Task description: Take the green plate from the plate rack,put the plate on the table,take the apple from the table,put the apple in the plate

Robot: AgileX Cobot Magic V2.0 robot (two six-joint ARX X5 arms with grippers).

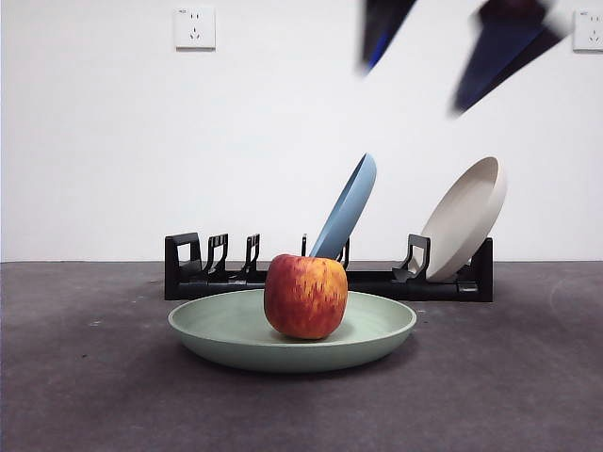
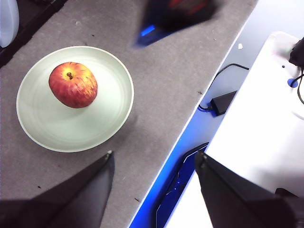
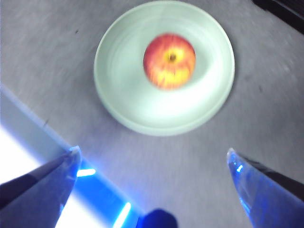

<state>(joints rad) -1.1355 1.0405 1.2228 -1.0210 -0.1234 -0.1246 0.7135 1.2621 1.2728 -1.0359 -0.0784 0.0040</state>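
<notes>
- Apple: sitting upright in the plate, stem up, slightly off centre.
- Plate: lying flat on the tabletop, just in front of the rack.
- Rack: holding a blue plate and a beige plate, both leaning in their slots.
- Right gripper: hovering off to the side of the plate, jaws spread wide, gripping nothing.
- Left gripper: hanging over the tabletop edge beside the plate, jaws parted, carrying nothing.

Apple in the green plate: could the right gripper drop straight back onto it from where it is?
No: the right gripper hangs open off to the side of the green plate, though the apple sits uncovered with nothing between.
</notes>
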